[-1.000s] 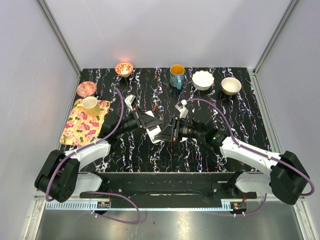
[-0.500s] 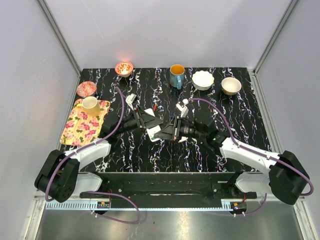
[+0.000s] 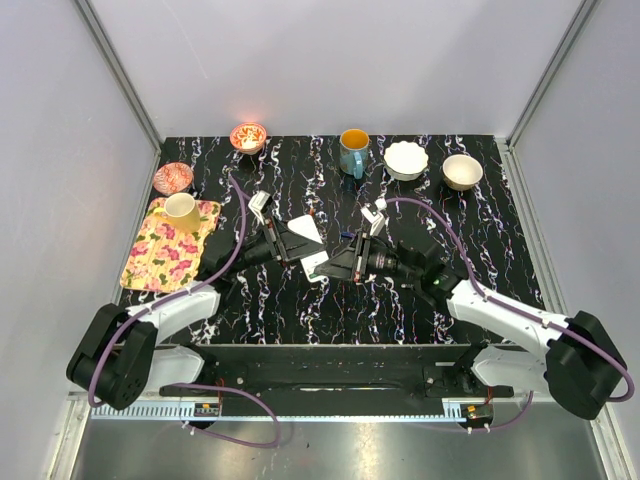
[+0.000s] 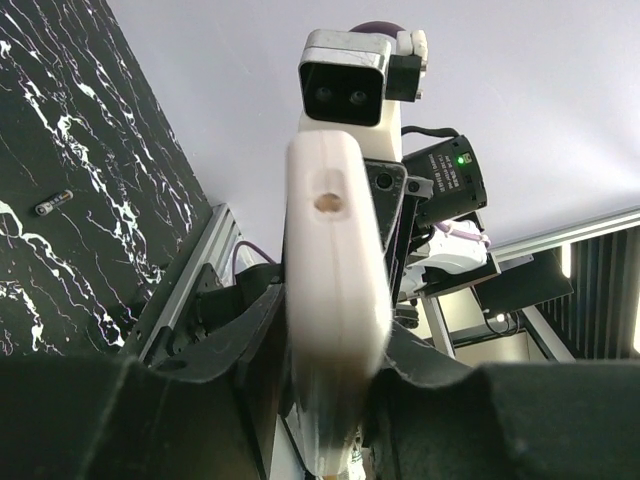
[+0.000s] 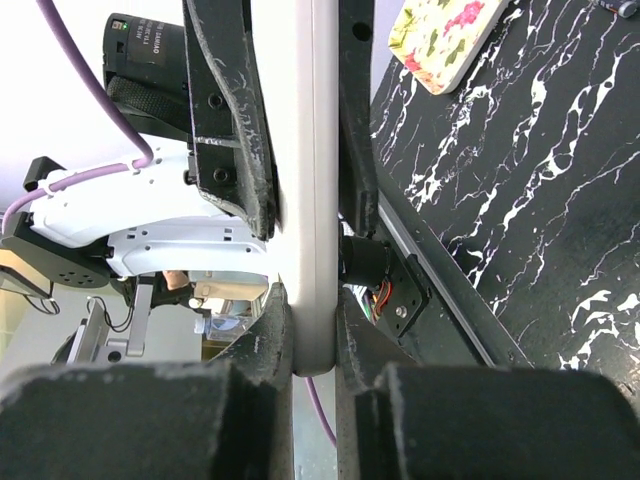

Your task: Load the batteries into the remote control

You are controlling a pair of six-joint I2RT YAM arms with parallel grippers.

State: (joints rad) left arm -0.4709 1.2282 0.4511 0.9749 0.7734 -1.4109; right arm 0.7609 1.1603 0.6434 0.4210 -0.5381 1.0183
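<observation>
Flat white plastic remote control (image 3: 314, 266) sits centrally between left gripper (image 4: 335, 350) and right gripper (image 5: 312, 330), yellow ceramic cup (image 3: 182, 210) on floral rectangular tray (image 3: 150, 262) far left, blue ceramic mug (image 3: 353, 152) behind.

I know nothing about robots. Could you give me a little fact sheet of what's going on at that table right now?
Surface: black marbled table
Left hand: closed on the white remote control
Right hand: closed on the remote's opposite end
Remote: held between both hands, mid-table
Loose battery: lying on the table, apart from both hands
Left side: floral tray carrying a yellow cup
Far edge: red bowl, blue mug, white bowl, beige bowl
</observation>
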